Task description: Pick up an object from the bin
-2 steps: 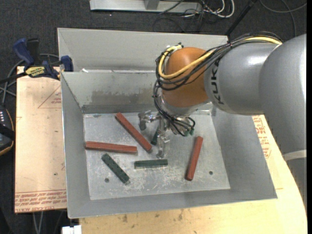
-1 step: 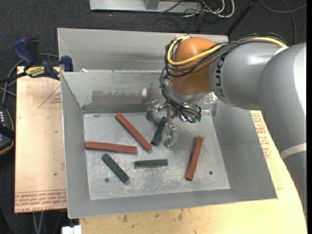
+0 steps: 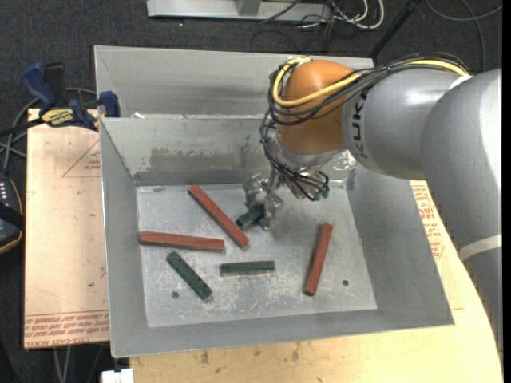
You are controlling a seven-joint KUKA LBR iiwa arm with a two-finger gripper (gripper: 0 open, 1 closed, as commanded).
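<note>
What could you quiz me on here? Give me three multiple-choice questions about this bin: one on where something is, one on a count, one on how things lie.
1. Where is the gripper?
A. Outside the bin, over the floor
B. Down in the bin, near its middle
C. At the bin's front left corner

2. How many red sticks are in the bin?
A. One
B. Five
C. Three

3. How do the two green sticks at the front lie?
A. Flat and apart
B. Stacked crosswise
C. Standing on end

Answers:
1 B: it hangs low over the bin's middle, beside the slanting red stick's lower end.
2 C: one slants at the middle, one lies level at the left, one lies at the right.
3 A: both rest flat on the floor with bare metal between them.
</note>
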